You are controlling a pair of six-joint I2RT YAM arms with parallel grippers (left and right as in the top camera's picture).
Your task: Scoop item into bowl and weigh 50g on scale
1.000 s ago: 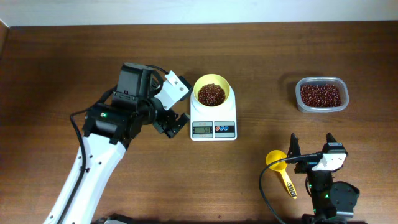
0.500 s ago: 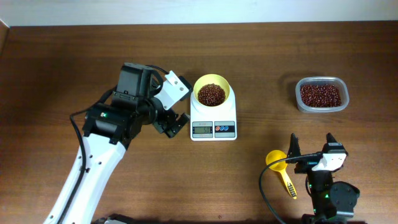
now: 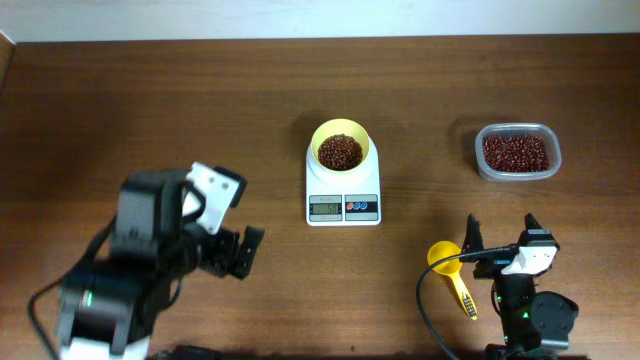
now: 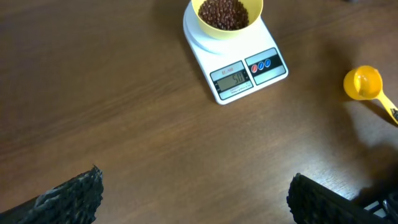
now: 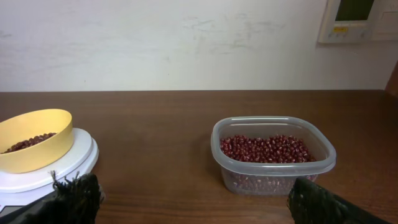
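Note:
A pale yellow bowl [image 3: 341,147] holding red-brown beans [image 3: 340,152] stands on the white scale [image 3: 343,196] at the table's middle. It also shows in the left wrist view [image 4: 226,14], where the scale [image 4: 239,71] has lit digits on its display. The right wrist view shows the bowl [image 5: 32,139] at its left edge. My left gripper [image 3: 237,252] is open and empty, at the front left, well away from the scale. My right gripper [image 3: 500,238] is open and empty at the front right.
A clear plastic container [image 3: 517,151] of beans sits at the right, also in the right wrist view [image 5: 272,154]. A yellow handled scoop [image 3: 452,269] lies empty on the table beside my right gripper, and shows in the left wrist view [image 4: 368,86].
My left arm has pulled back from beside the scale toward the front left of the table. The right arm, bowl and scoop have not moved.

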